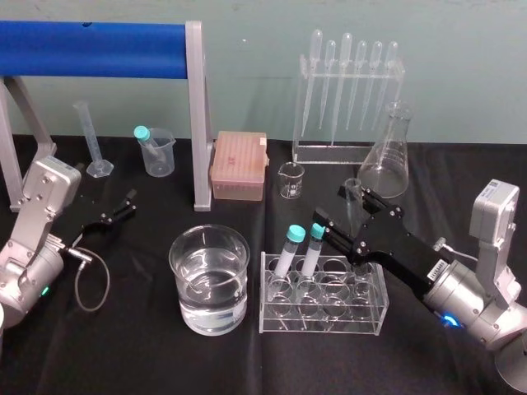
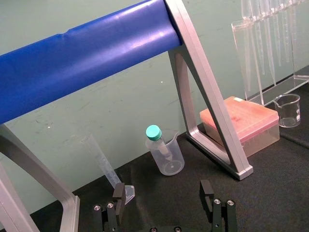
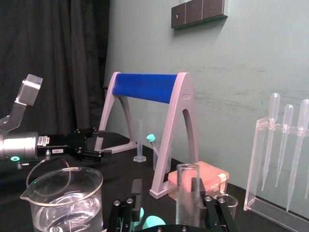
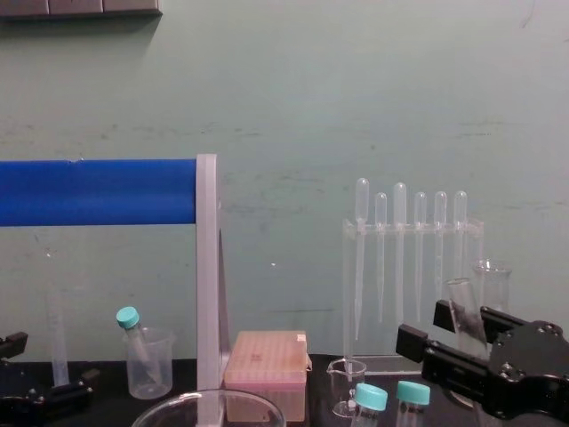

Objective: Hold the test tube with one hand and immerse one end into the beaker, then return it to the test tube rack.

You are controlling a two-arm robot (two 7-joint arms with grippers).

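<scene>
The clear, uncapped test tube [image 1: 352, 196] stands upright at the back right of the clear test tube rack [image 1: 325, 306]; its lower part is hidden behind my right gripper. My right gripper [image 1: 329, 203] reaches over the rack and is open around the tube. In the right wrist view the test tube [image 3: 187, 191] is close to one finger [image 3: 196, 187], with a gap to the other. The wide glass beaker [image 1: 209, 278], part full of water, stands left of the rack. My left gripper [image 1: 125, 206] rests open at the left, away from these things.
Two teal-capped tubes [image 1: 300, 245] stand in the rack's front left. Behind are a pipette stand [image 1: 350, 90], a conical flask [image 1: 387, 156], a tiny glass beaker [image 1: 291, 179], a pink tip box [image 1: 240, 164], a blue roller frame [image 1: 99, 49], a small plastic beaker [image 1: 158, 152] and a measuring cylinder [image 1: 92, 140].
</scene>
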